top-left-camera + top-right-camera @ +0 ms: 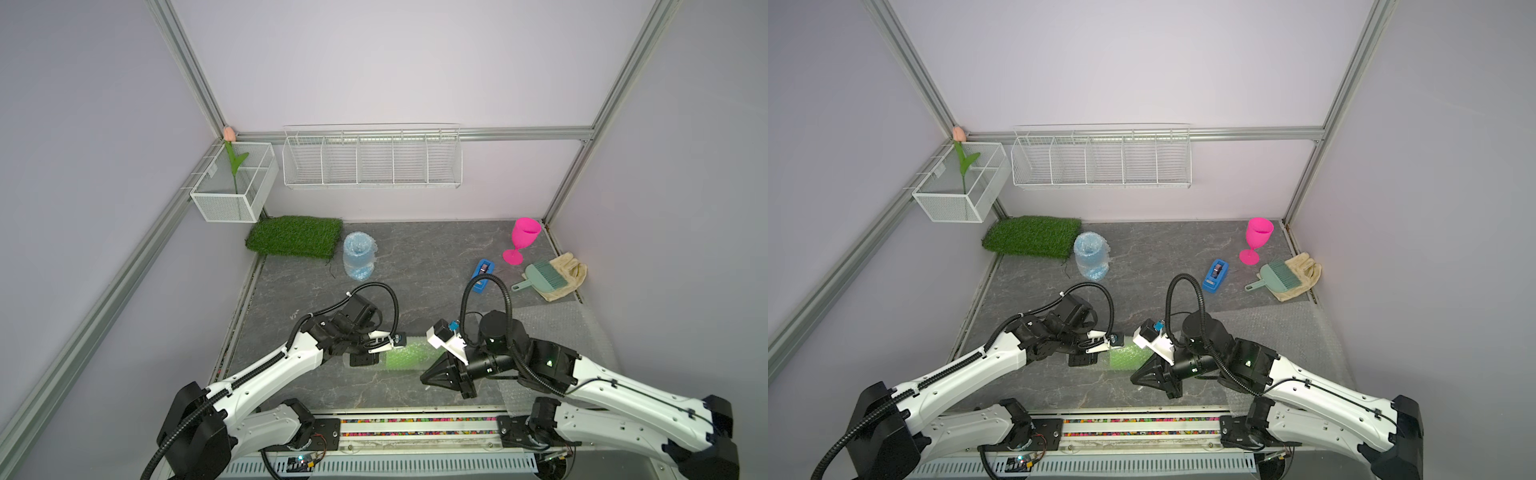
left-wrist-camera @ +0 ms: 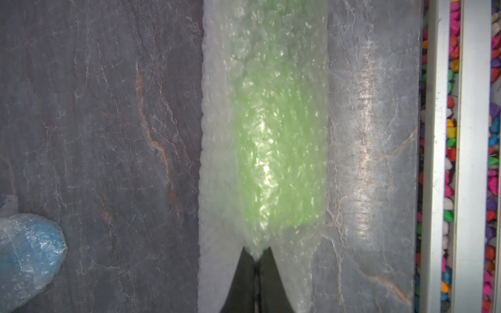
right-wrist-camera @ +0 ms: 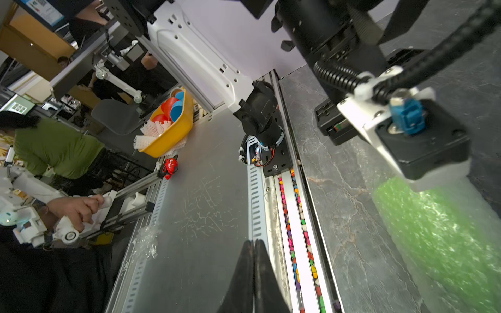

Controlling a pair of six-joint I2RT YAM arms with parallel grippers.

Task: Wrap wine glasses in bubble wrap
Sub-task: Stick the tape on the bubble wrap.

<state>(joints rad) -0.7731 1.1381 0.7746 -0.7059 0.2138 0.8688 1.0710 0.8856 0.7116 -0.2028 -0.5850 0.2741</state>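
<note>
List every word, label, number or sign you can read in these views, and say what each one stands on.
No text can be read in any view.
On the blue tape dispenser: faint pale marks on its side, too small to read.
On the printed sheet behind the rig, seen in the right wrist view: a code-like square and lines of print, too blurred to read.

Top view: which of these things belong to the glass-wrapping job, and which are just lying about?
Job: wrapped green goblet, wrapped blue goblet, pink goblet, spare wrap sheet.

Lying about: tape dispenser, dustpan, glove, turf mat, tulip, mesh basket, wire rack.
</note>
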